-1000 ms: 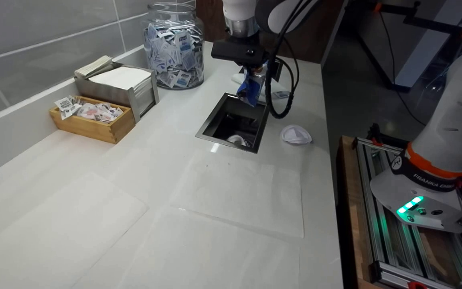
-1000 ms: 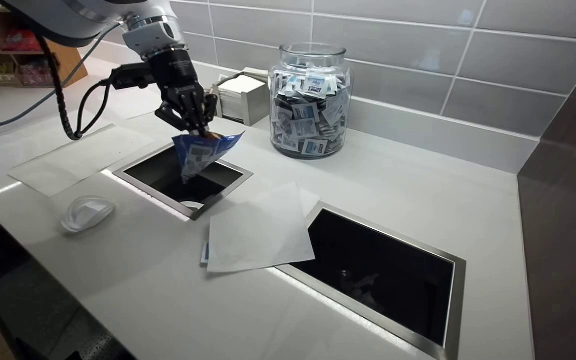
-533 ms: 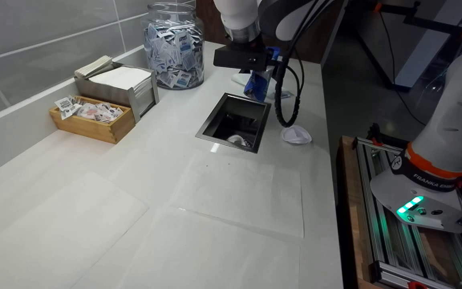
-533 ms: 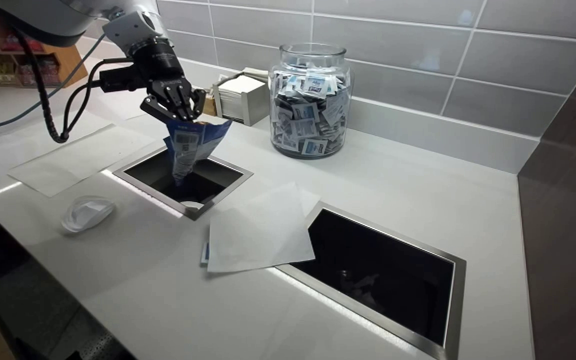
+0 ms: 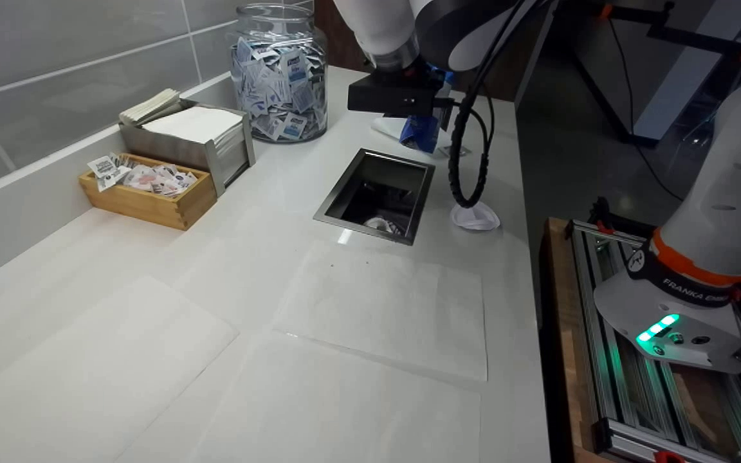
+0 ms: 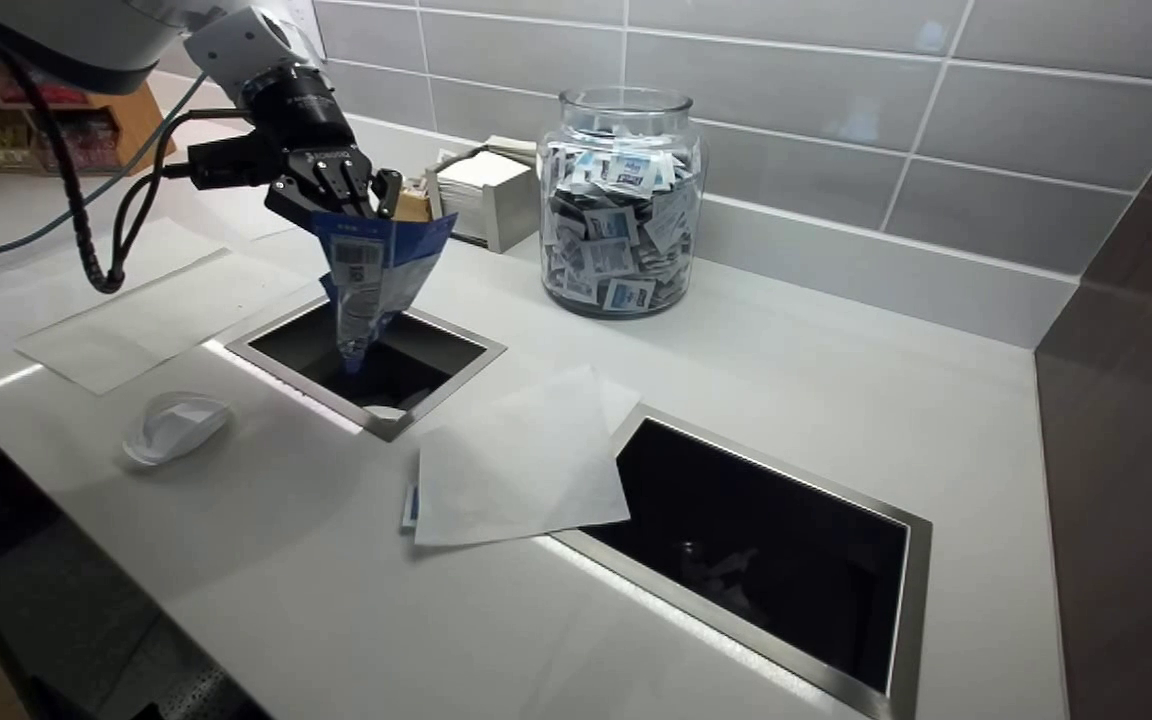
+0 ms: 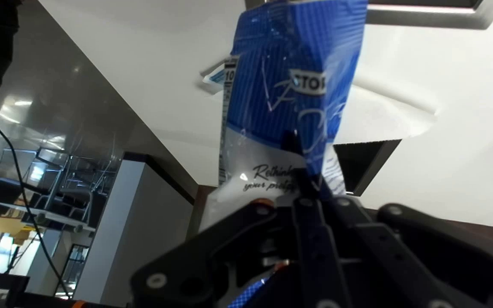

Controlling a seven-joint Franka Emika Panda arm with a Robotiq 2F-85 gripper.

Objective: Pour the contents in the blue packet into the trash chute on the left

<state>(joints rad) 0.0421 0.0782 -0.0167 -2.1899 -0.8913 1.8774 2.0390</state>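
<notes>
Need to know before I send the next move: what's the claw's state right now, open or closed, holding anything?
Claw: closed, holding the blue packet.

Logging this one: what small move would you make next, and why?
I'd probably ease the blue packet slightly toward the middle of the trash chute, keeping the end effector shut on it. Its lower tip shows against the dark inside in an exterior view, but in the wrist view the packet overlaps the chute's frame, so it may hang near the edge.
</notes>
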